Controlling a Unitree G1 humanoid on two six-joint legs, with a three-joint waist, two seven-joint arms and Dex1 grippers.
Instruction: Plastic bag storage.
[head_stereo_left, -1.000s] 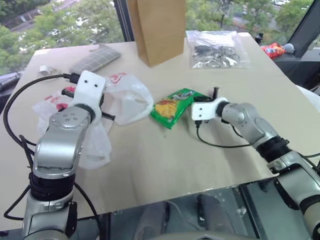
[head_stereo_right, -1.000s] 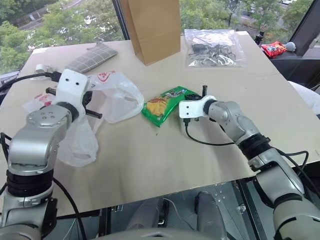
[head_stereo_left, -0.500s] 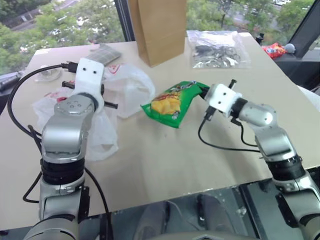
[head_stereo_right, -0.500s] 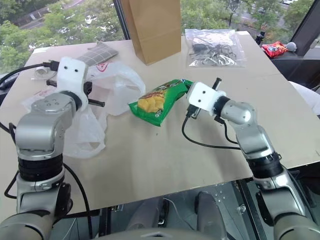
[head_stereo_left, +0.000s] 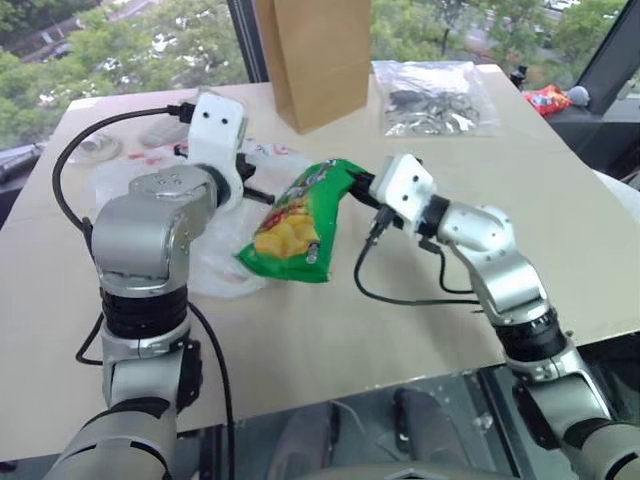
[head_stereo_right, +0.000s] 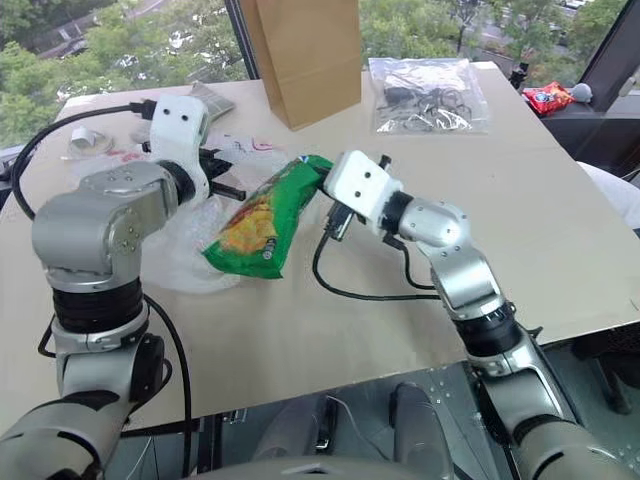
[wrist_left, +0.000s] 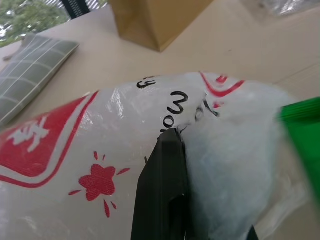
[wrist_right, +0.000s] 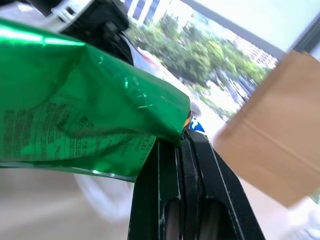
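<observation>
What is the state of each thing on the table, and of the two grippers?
Thin white plastic bag with red print: crumpled, pinched by left gripper.
Green foil snack packet: sealed, hanging from right gripper.
Tall brown paper bag: upright.
Clear zip bag of dark items: lying flat.
Grey checked cloth: lying flat.
Left gripper: shut.
Right gripper: shut.

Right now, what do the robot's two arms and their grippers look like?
Both arms are built of rounded silver-grey metal segments with black ribbed joints. Each wrist carries a white boxy housing with small dark holes. A loose black cable loops beside each arm. The left gripper and right gripper have slim black fingers.
</observation>
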